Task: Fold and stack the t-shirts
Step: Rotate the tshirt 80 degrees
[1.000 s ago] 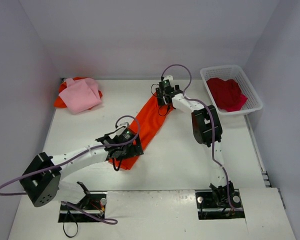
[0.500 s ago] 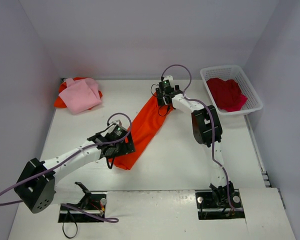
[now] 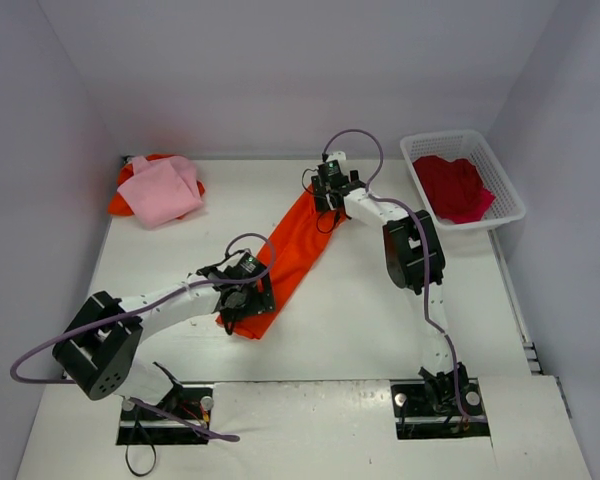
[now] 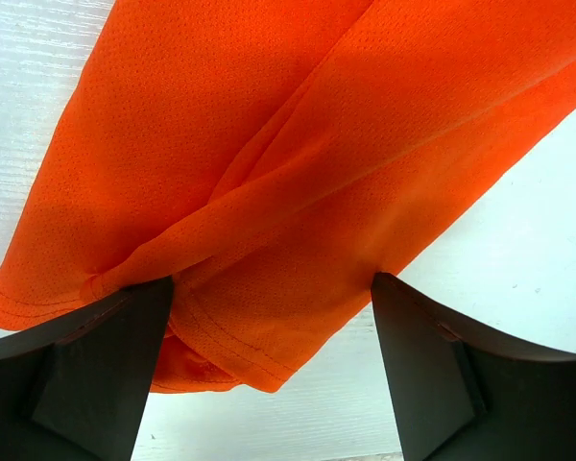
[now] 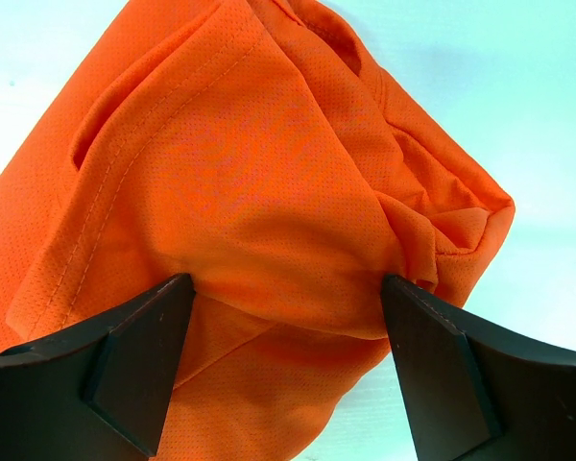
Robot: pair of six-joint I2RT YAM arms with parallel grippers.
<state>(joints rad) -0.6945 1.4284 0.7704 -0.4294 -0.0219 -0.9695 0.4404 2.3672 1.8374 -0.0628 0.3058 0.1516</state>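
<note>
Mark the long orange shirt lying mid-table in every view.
Top camera: the orange shirt lies as a diagonal strip mid-table.
Left wrist: the orange shirt fills the upper picture, hemmed end lowest.
Right wrist: the orange shirt fills the middle, bunched end at right.
Shared landmark: the white table beneath it.

Left gripper [image 3: 243, 306] nearer hem of orange t-shirt [image 3: 300, 238]

Soft, even overhead light fills all 3 views, and shadows under the arms are faint. The white surface [image 3: 360, 320] looks nearly washed out in the left wrist view and cyan-tinted in the right. The orange t-shirt [image 4: 298, 173] mesh is sharp; the dark fingers [image 4: 77, 384] are underlit and soft-edged.
</note>
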